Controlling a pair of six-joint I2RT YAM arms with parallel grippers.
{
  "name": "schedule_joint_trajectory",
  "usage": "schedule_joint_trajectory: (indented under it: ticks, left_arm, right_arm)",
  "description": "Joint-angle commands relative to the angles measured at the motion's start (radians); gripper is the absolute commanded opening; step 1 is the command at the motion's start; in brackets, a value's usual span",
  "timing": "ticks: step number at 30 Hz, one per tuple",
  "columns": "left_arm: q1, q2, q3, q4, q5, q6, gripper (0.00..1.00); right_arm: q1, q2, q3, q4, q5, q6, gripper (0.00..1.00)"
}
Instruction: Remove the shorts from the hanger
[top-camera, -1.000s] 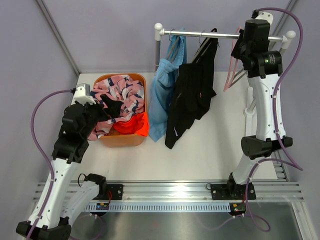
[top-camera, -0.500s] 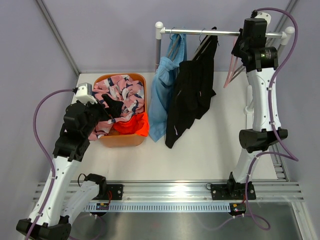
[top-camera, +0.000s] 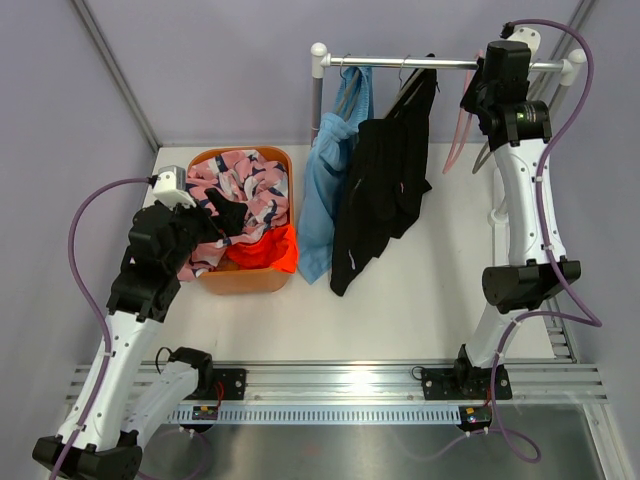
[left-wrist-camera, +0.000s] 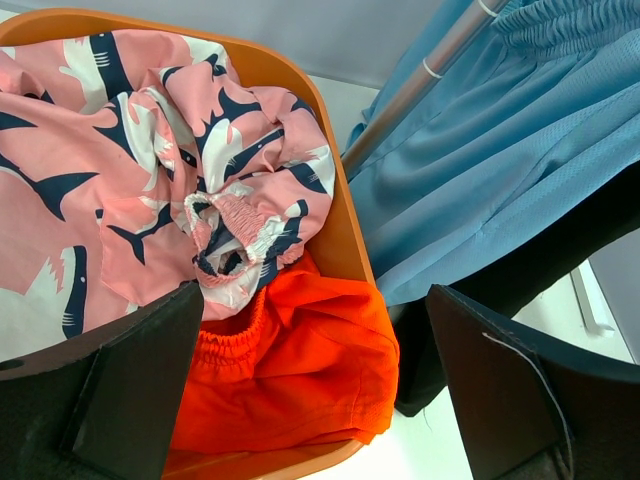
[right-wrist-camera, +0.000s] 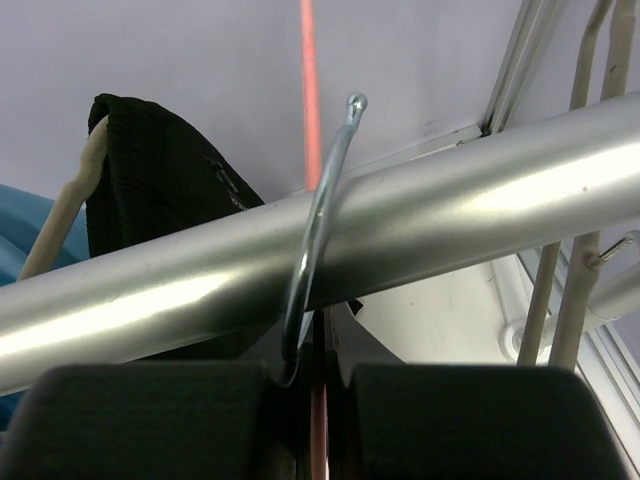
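Half done: two of four shorts off, one pink shorts (left-wrist-camera: 150, 170) and one orange shorts (left-wrist-camera: 290, 380) in the basket (left-wrist-camera: 340, 230) by the left edge | two left: blue shorts (top-camera: 325, 190) and black shorts (top-camera: 385, 190) on the one rail (top-camera: 400, 65) at the far edge | my left gripper (left-wrist-camera: 315, 330) gaped wide, empty | my right gripper (right-wrist-camera: 312, 400) pinched one bare pink hanger (top-camera: 458, 140).

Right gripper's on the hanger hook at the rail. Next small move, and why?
Probably open the right gripper: the empty pink hanger has its hook already over the rail, while the black shorts and blue shorts still hang.
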Motion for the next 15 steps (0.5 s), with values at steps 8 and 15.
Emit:
schedule_joint_trajectory:
  ticks: [8,15]
  left_arm:
    - [-0.009,0.001,-0.005,0.049,0.023,0.014,0.99]
    - [-0.009,0.001,-0.004,0.049,0.022,0.014,0.99]
  right_arm:
    - [-0.006,-0.035,-0.029,-0.049,-0.030,0.019,0.16]
    - [-0.006,-0.060,0.008,-0.081,-0.032,0.014,0.29]
